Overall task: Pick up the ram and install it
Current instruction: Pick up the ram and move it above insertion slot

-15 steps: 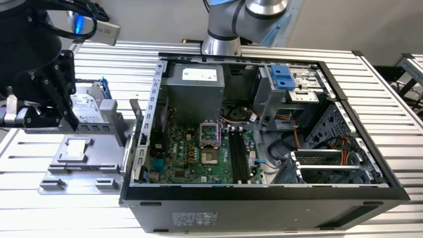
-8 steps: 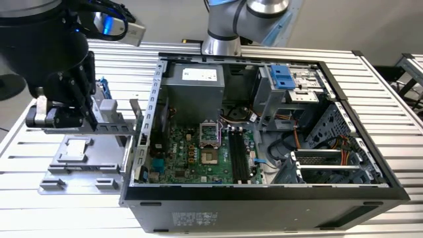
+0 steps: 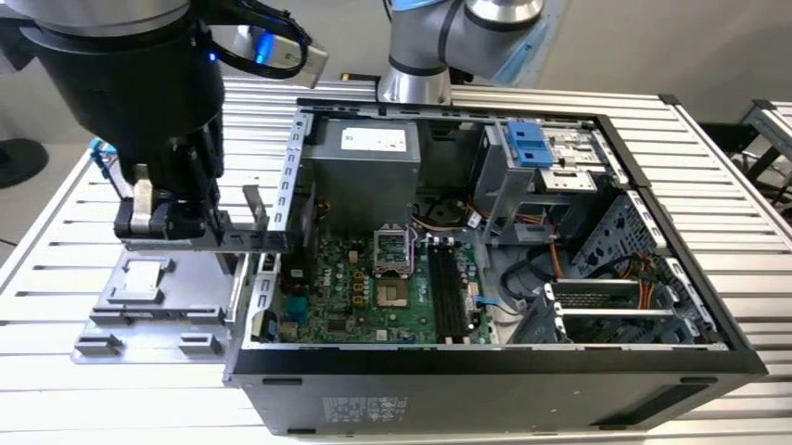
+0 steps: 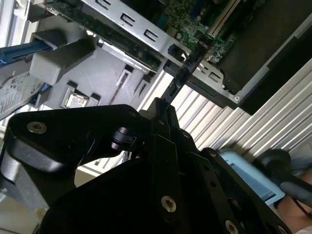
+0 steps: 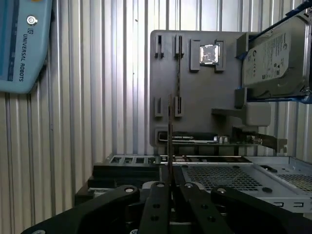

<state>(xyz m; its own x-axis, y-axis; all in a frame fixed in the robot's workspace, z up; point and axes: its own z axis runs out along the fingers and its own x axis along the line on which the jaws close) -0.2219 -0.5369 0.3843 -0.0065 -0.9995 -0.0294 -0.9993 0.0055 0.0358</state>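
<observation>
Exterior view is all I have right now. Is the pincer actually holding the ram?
Observer: Yes. In both wrist views the ram stands edge-on, clamped in the pincer.
Operator: What sits on the grey fixture behind the arm?
Observer: In the first wrist view, a silver hard drive in a blue-edged frame sits at one end of the grey fixture.
Operator: Anything else lying nearby?
Observer: A light blue handheld controller lies on the slatted table, apart from the fixture.
</observation>
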